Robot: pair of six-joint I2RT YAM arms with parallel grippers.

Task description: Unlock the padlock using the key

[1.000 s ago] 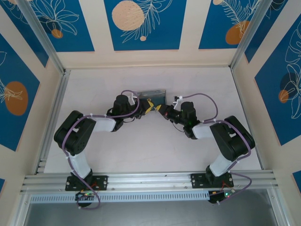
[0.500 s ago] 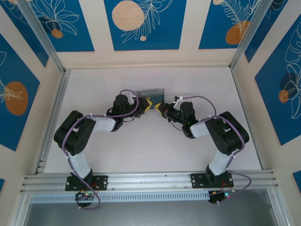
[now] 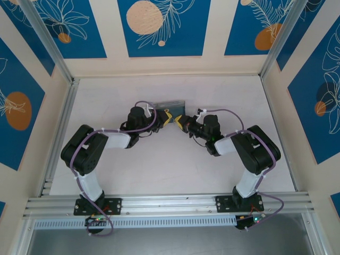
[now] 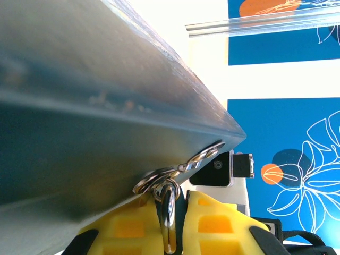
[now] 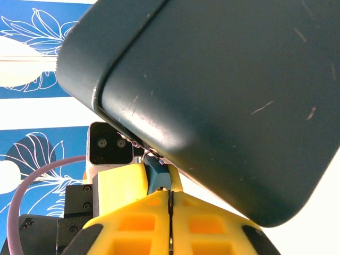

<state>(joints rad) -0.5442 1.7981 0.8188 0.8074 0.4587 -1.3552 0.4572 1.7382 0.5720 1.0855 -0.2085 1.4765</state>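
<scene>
Left pincer (image 4: 170, 202) narrow, apparently clamped on tiny teal-blue padlock (image 5: 157, 178), hanging off square blue-grey box (image 4: 79, 79) just above. Right pincer (image 5: 170, 197) pressed shut, padlock just beyond tips; thin grey metal key presumably in seam, unconfirmed. Insertion step: next, align keyway, push, twist.

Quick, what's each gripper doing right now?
Left gripper: closed on the padlock.
Right gripper: closed; the padlock sits at its fingertips, but whether the key is gripped cannot be told.
</scene>
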